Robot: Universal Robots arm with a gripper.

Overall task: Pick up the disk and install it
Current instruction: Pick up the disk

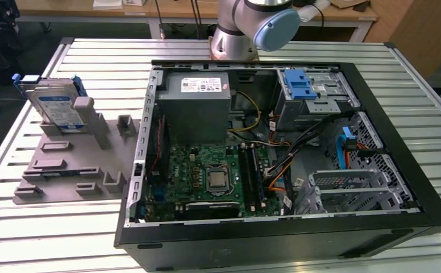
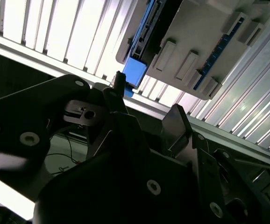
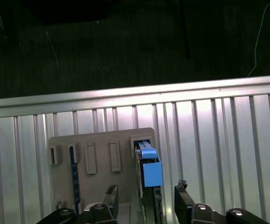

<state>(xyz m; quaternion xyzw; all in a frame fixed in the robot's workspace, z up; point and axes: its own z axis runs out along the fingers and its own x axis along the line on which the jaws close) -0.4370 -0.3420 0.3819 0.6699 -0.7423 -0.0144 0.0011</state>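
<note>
The disk (image 1: 57,108) is a silver drive with a blue-and-white label and a blue carrier frame. It stands upright on edge in a slot of the grey holder (image 1: 77,165), at the exterior view's left. In the first wrist view its blue carrier end (image 3: 149,169) points up from the holder (image 3: 97,144). My gripper (image 3: 146,198) hovers over it, open, one dark finger on each side and not touching. The second wrist view has the same gripper (image 2: 146,105) with its fingers spread just short of the disk's blue end (image 2: 136,71).
An open black computer case (image 1: 402,142) lies on the slatted metal table (image 1: 91,57). It holds a grey power supply (image 1: 198,105), a green motherboard (image 1: 213,176) and a silver drive cage with a blue latch (image 1: 308,91). The arm's base (image 1: 236,40) stands behind the case.
</note>
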